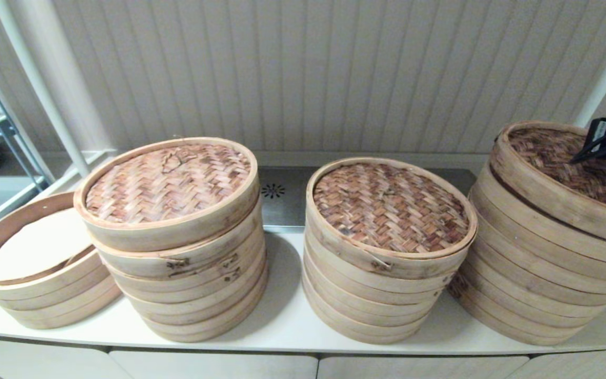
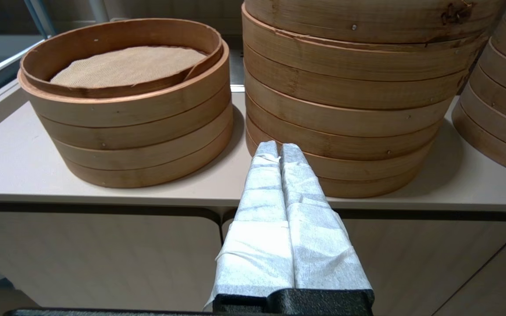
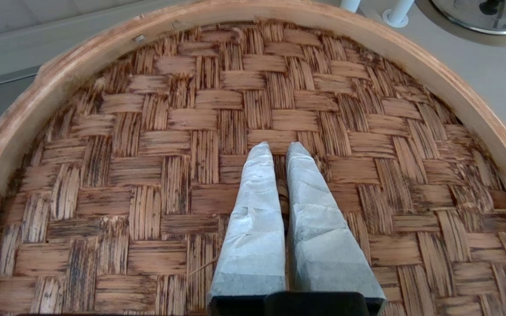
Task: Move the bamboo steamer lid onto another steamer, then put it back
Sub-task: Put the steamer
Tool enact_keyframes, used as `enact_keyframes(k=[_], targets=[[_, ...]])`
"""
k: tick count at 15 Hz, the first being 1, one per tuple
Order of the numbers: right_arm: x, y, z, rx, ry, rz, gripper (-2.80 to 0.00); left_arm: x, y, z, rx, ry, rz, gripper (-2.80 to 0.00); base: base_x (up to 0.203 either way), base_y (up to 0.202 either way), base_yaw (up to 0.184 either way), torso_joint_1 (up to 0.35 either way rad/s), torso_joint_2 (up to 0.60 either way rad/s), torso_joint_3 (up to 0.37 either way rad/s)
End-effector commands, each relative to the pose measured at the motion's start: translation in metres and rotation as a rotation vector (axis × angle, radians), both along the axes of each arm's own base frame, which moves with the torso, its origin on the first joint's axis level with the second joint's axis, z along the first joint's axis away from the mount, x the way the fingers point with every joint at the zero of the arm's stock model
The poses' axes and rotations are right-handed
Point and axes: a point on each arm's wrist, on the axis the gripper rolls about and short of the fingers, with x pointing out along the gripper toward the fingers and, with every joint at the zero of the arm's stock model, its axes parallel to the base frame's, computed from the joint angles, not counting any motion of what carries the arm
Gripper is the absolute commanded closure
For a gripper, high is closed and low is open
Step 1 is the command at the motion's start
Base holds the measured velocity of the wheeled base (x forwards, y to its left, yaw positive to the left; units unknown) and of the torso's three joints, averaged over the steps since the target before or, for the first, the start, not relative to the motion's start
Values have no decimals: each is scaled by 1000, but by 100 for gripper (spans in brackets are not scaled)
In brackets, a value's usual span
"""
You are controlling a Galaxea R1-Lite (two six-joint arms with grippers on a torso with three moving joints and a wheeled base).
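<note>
1. Head view shows four steamer stacks in a row on the white counter (image 1: pixel 292 321): three carry woven lids, and the far-left stack (image 1: pixel 40 273) is open, with a pale liner in its top tray

2. Counting lids: one on the second stack (image 1: pixel 169 181), one on the third stack (image 1: pixel 390 208), and one on the far-right stack (image 1: pixel 555 242), so three lids and one bare steamer

3. The right gripper (image 3: pixel 278 151) is at work on the far-right lid (image 3: pixel 182 145); in the right wrist view its two padded fingers (image 3: pixel 257 210) are drawn close together, with a small bit of bamboo showing in the narrow gap, probably the lid's handle loop. I judge it pinched on that loop, which would be the natural way to lift a flat woven lid straight up

4. That lid sits slightly tilted on its stack, a dark gap showing under its left edge in the head view, so it may be starting to come off or just be seated unevenly

5. The left gripper (image 2: pixel 278 151) is parked low in front of the counter edge, near the base of the second stack, its wrapped fingers pressed together and holding nothing

6. The open far-left steamer looks like the obvious place for a lid, though it is well away from the right arm; the nearer stacks already have lids
</note>
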Motion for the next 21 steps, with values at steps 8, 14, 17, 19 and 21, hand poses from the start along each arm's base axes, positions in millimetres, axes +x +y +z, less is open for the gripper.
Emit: enact_keyframes(k=[8, 14, 17, 19, 21], targets=[[13, -2, -10, 5, 37, -2, 0, 3, 0, -9, 0, 31, 0, 0, 0, 0, 0, 0, 0, 0], [21, -4, -16, 7, 55, -1, 0, 3, 0, -9, 0, 31, 0, 0, 0, 0, 0, 0, 0, 0], [25, -5, -15, 6, 51, -3, 0, 3, 0, -9, 0, 31, 0, 0, 0, 0, 0, 0, 0, 0], [24, -5, -14, 7, 49, -3, 0, 3, 0, -9, 0, 31, -2, 0, 0, 0, 0, 0, 0, 0], [22, -5, -12, 6, 43, -5, -280, 3, 0, -9, 2, 31, -2, 0, 0, 0, 0, 0, 0, 0]])
